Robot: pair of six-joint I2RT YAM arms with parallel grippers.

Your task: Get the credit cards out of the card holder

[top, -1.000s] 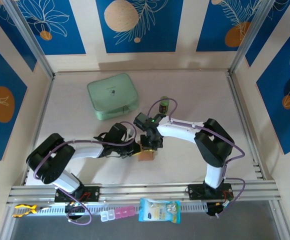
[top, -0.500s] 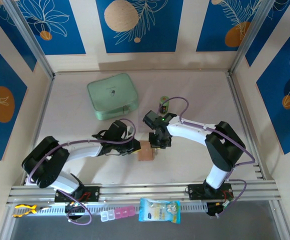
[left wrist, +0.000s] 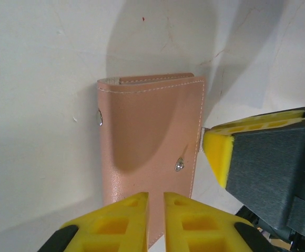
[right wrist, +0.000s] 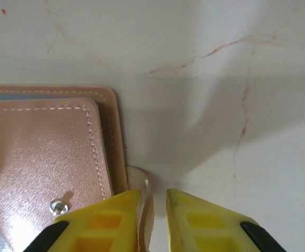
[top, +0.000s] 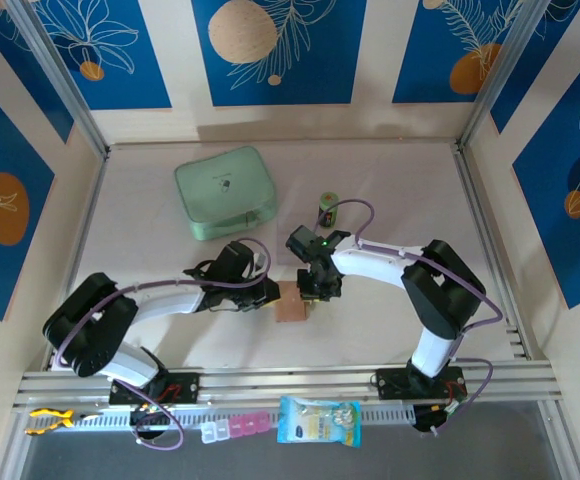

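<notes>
Looking down at a closed pinkish-tan wallet (left wrist: 147, 126) lying flat on a pale surface (left wrist: 37, 63), its long side running away from the camera. Showing white stitching round the edge, a metal stud (left wrist: 99, 117) on the left edge and a second stud (left wrist: 179, 165) near the right. Hanging over the wallet's near end with the yellow left jaws standing a thin slit apart. Crowding in with the right arm's yellow pad (left wrist: 218, 157), just beside the wallet's right edge; touching or not, impossible to say.
</notes>
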